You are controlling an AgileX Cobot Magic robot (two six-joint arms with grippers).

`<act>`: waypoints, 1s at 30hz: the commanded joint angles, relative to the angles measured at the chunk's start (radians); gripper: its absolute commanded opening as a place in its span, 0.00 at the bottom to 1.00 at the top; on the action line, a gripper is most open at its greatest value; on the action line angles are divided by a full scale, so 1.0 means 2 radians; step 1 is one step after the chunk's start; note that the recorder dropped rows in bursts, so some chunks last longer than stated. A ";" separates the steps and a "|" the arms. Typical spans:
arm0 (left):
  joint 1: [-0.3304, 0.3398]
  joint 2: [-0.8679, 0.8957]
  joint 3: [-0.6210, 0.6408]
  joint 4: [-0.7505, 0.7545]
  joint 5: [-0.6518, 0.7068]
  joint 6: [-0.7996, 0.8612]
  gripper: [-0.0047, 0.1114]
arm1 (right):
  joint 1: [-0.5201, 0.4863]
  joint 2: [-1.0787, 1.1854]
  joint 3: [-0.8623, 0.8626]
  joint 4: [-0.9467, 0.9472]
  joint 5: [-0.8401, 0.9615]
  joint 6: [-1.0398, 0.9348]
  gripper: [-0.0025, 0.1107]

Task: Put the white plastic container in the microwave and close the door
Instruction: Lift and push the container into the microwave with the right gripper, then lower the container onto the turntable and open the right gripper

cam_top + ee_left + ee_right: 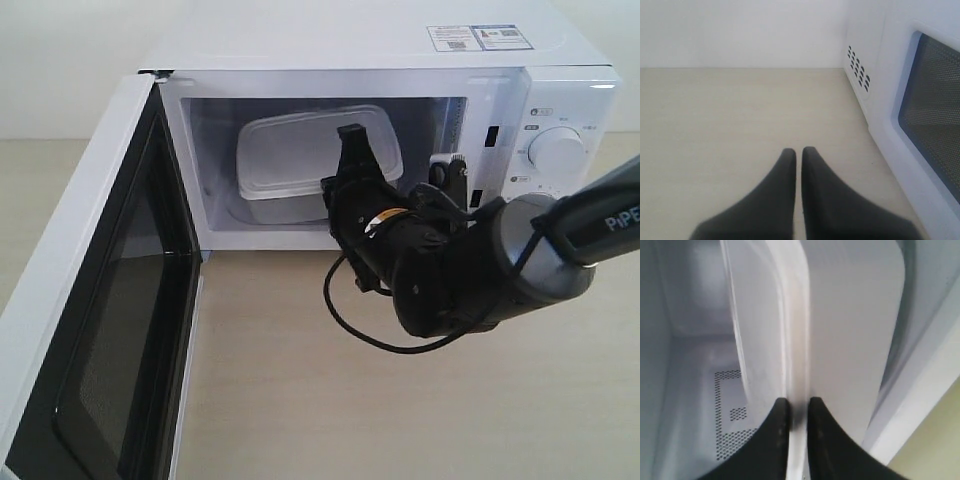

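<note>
The white microwave [360, 40] stands with its door [110, 300] swung wide open to the left, black inner face showing. Inside the cavity the white plastic container [300, 150] sits tilted, lid toward the camera. My right gripper [345, 170] reaches in from the right and is shut on the container's near rim. The right wrist view shows the fingers [777, 415] pinching the rim of the container [855, 315]. My left gripper [798, 152] is shut with nothing in it, low over the table beside the door's outer window [935, 115]. It is out of the exterior view.
A round dial sits on the microwave's right panel and stickers [480, 37] on its top. Vent holes [858, 65] mark the oven's side wall. The pale wooden table [300, 380] stretches in front of the oven. A black cable loops under the right arm.
</note>
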 commanded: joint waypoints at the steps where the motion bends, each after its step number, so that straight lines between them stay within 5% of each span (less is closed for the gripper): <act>1: 0.001 -0.001 0.001 -0.003 0.000 0.002 0.08 | -0.003 0.006 -0.004 -0.007 -0.033 -0.002 0.02; 14: 0.001 -0.001 0.001 -0.003 0.000 0.002 0.08 | -0.007 0.015 -0.022 -0.006 -0.029 -0.010 0.04; 24: 0.001 -0.001 0.001 -0.003 0.000 0.002 0.08 | -0.007 0.015 -0.021 -0.005 -0.028 -0.027 0.48; 30: 0.001 -0.001 0.001 -0.003 0.000 0.002 0.08 | -0.007 0.014 -0.020 -0.053 -0.017 -0.029 0.51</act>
